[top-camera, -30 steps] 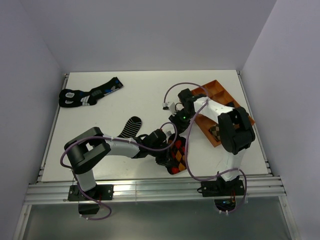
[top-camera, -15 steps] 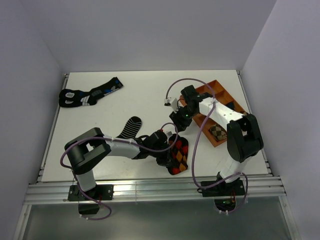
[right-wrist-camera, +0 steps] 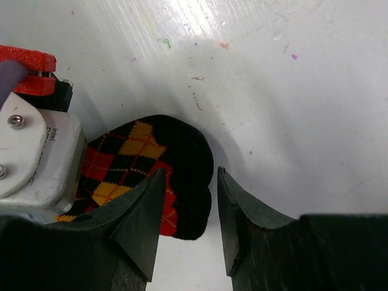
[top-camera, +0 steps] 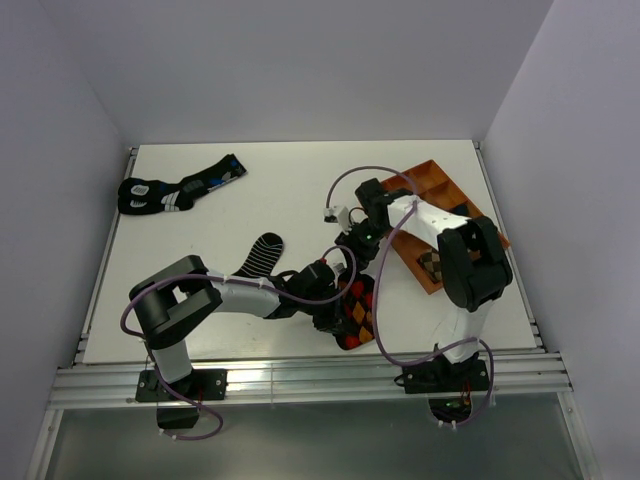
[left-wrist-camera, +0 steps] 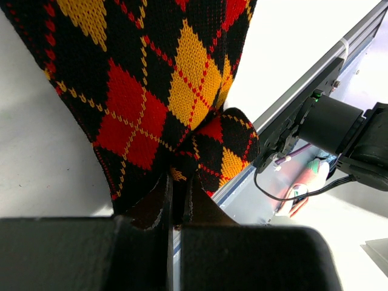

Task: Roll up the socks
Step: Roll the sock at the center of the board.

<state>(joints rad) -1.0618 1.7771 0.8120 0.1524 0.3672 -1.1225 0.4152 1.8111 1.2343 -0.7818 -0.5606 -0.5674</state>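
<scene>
While the argyle sock [top-camera: 355, 308] lies flat near the front edge of the surface [top-camera: 300, 190], the left hand [left-wrist-camera: 179, 194] is clamped on a bunched fold at its near end. The right hand [right-wrist-camera: 190, 176] hovers over the sock's rounded far end, fingers apart and gripping nothing. The striped sock [top-camera: 262, 253] lies just beyond the left arm, apart from the argyle one. An orange tray [top-camera: 440, 180] with a checked bundle [top-camera: 430, 263] sits to the right. Blue-marked socks [top-camera: 180, 190] lie at the far left.
</scene>
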